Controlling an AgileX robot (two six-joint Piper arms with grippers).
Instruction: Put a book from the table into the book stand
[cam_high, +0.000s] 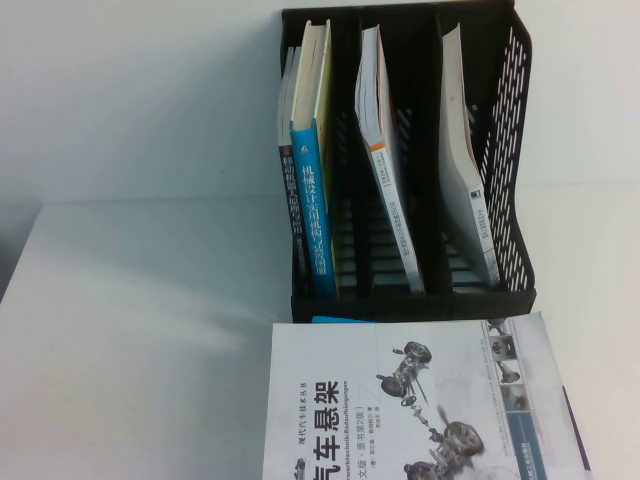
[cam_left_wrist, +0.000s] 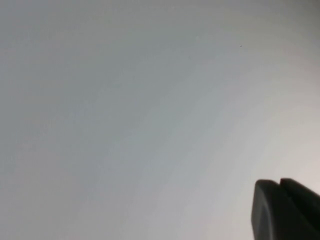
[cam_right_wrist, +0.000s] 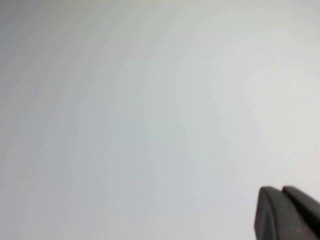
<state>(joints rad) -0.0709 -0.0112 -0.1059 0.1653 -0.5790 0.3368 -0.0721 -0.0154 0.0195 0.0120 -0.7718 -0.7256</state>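
High view, left to right: bare white counter (cam_high: 140, 300), then the black book stand (cam_high: 508, 150) at the back, its left slot holding a blue-spined book (cam_high: 312, 210) with a darker one beside it, and a white book (cam_high: 385, 170) and another white book (cam_high: 465, 170) leaning in the middle and right slots. Just in front of the stand, lying flat and running off the near edge of the view, is the book (cam_high: 420, 400), white cover up with its black title and suspension pictures; its far edge lies almost against the stand's base, and its long axis appears to run left to right, though the cut-off edge leaves that uncertain. No arm shows here. The wrist views supply what this one lacks: the left hand (cam_left_wrist: 285, 210) and the right hand (cam_right_wrist: 287, 212) each appear as dark fingertips pressed together, holding nothing, over blank white surface. Neither wrist view shows the book or stand, so the book's bearing from either hand cannot be read; it lies right of centre, which suggests the right arm is nearer.
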